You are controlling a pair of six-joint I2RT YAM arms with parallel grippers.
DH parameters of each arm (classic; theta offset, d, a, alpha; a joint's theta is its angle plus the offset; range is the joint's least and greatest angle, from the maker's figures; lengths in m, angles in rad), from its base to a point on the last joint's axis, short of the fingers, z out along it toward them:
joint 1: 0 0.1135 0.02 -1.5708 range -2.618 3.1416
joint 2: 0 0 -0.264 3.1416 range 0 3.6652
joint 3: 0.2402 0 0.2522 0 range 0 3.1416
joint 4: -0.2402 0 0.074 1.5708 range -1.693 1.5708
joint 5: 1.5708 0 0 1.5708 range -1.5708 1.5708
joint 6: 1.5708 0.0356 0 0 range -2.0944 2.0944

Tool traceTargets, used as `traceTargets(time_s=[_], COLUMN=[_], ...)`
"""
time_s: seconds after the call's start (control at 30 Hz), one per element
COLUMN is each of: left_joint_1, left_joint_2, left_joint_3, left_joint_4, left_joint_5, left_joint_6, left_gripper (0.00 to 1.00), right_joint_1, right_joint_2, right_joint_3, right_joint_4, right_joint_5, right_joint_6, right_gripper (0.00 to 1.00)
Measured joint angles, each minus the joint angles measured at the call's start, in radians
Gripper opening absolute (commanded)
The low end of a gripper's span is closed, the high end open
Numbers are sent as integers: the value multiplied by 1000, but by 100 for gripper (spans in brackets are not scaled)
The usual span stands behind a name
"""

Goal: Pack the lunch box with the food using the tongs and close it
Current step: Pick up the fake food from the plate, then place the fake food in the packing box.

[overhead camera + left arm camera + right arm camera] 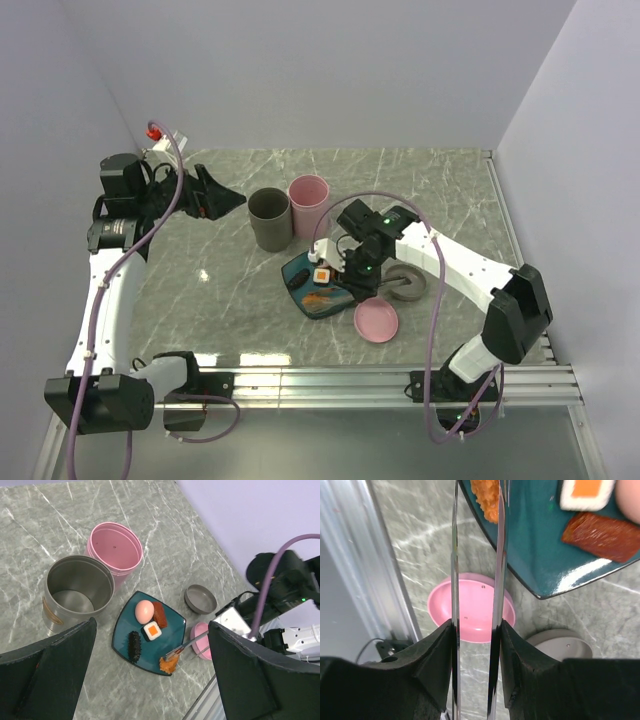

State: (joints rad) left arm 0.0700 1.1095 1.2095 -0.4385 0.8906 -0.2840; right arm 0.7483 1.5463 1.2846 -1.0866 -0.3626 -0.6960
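I work in a robot lab cell. Plain pale lilac panel walls [320,70] box in a grey marble-patterned tabletop [230,300] on the left, right and far sides. A ribbed aluminium rail [330,385] runs along the near edge, where my white arms [470,275] are bolted, trailing lilac cables [434,350].

We see the tongs [189,645] slanting in from three o'clock, tips at the orange nugget [168,664], five o'clock on the teal plate [125,630].

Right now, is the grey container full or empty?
Empty: the left wrist view looks into the grey container, showing only its bare bottom.
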Motion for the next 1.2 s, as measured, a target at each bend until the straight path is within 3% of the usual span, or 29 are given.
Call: traceTargets(time_s=[0.63, 0.87, 1.2], left_joint_1=[20, 21, 21], left_joint_2=[-31, -45, -45], left_joint_3=[-27, -31, -43], left_joint_4=[61, 106, 143], left_joint_5=[-16, -16, -16], left_joint_6=[-69, -104, -130], left_gripper=[99, 99, 99], right_joint_1=[-133, -216, -241], right_joint_2=[-16, 29, 170], right_joint_3=[313, 467, 603], right_joint_4=[-61, -13, 83], right_joint_5=[-113, -104, -44], right_joint_6=[79, 158, 246], right_gripper=[10, 9, 8])
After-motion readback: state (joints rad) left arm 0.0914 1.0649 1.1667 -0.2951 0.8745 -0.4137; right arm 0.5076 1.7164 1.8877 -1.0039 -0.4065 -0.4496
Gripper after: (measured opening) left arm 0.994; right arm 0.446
